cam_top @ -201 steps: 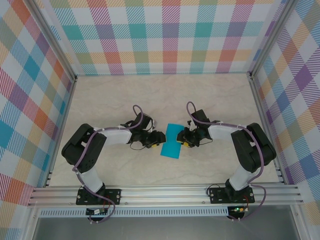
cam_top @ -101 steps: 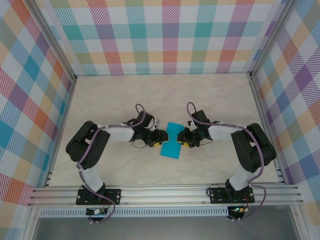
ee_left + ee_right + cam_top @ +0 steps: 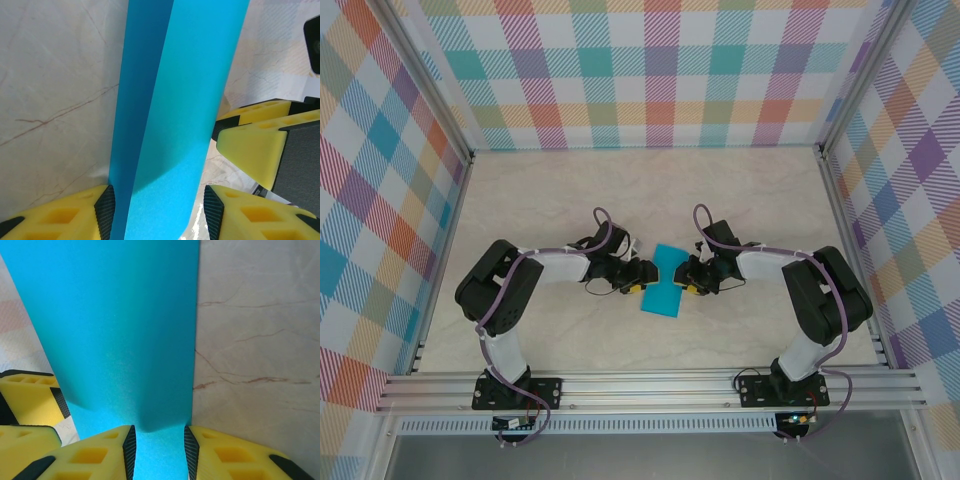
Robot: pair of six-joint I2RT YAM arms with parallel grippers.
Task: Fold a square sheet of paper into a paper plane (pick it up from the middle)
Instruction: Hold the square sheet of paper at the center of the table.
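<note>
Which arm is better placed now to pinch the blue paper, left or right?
Probably left: the left claw is open with the paper between its fingers. The right claw stands narrower at the paper's edge.

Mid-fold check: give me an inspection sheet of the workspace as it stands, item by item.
Surface: pale marble-look table, flat, no spills seen.
Job's things: square sheet of paper, cyan-blue, between the two tools, with a lengthwise crease; not yet a plane.
Clutter: nothing seen.
Tools: left tool and right tool are low at opposite sides of the sheet, fingers apart with paper between them.
Cables: purple cables loop along both arms, off the sheet.
Surroundings: plaid walls; aluminium rail at the near edge.
</note>
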